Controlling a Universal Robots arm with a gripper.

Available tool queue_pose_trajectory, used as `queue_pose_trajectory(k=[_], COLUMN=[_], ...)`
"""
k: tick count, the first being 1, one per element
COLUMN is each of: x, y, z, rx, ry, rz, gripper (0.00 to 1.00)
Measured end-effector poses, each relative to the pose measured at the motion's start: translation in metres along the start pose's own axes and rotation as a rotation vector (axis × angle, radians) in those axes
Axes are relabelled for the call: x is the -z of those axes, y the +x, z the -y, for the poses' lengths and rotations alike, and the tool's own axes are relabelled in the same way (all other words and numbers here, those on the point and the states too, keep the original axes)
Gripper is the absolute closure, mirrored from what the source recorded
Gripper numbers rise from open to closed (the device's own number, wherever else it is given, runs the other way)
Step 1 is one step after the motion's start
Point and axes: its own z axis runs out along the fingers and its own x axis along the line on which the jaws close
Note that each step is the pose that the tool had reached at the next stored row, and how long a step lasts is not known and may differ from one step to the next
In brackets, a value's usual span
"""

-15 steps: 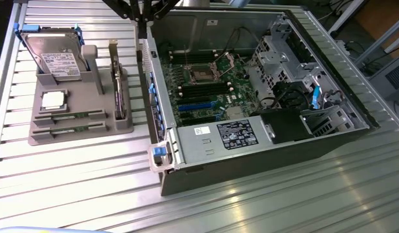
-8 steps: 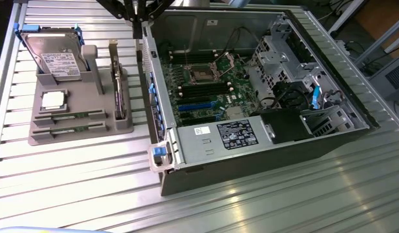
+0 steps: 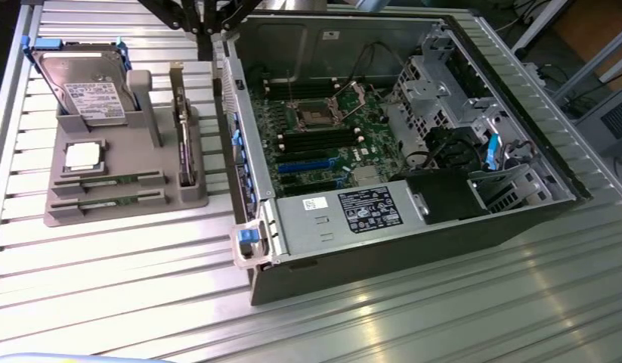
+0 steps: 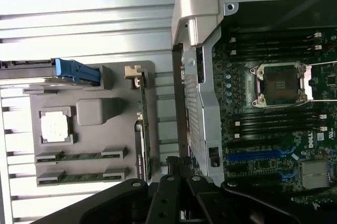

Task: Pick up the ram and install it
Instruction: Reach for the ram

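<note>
Two ram sticks lie flat in slots at the front of a grey holder [image 3: 139,162]: one ram [image 3: 111,182] [image 4: 81,156] and a second ram [image 3: 105,203] [image 4: 79,175] beside it. Both are thin green boards. My gripper [image 3: 205,47] [image 4: 179,167] hangs high over the gap between the holder and the open computer case [image 3: 391,249], shut and holding nothing. It is well apart from the ram sticks. On the motherboard [image 4: 263,145], black memory slots [image 3: 316,140] [image 4: 274,124] run beside the processor socket [image 3: 318,115] [image 4: 281,83].
The holder also carries a hard drive [image 3: 84,87] with blue rails, a square silver processor [image 3: 82,155] [image 4: 55,127] and an upright card [image 3: 184,144] [image 4: 142,134]. The case's side wall [image 3: 235,128] [image 4: 202,108] stands between holder and motherboard. Ribbed metal table [image 3: 139,295] all around.
</note>
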Motion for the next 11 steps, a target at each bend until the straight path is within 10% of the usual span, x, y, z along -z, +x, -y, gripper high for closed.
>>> queue_pose_trajectory(k=[11], x=[0.0006], y=[0.014], z=[0.0011], rx=[0.0], ry=[0.0012], rz=[0.0007], gripper=[0.9])
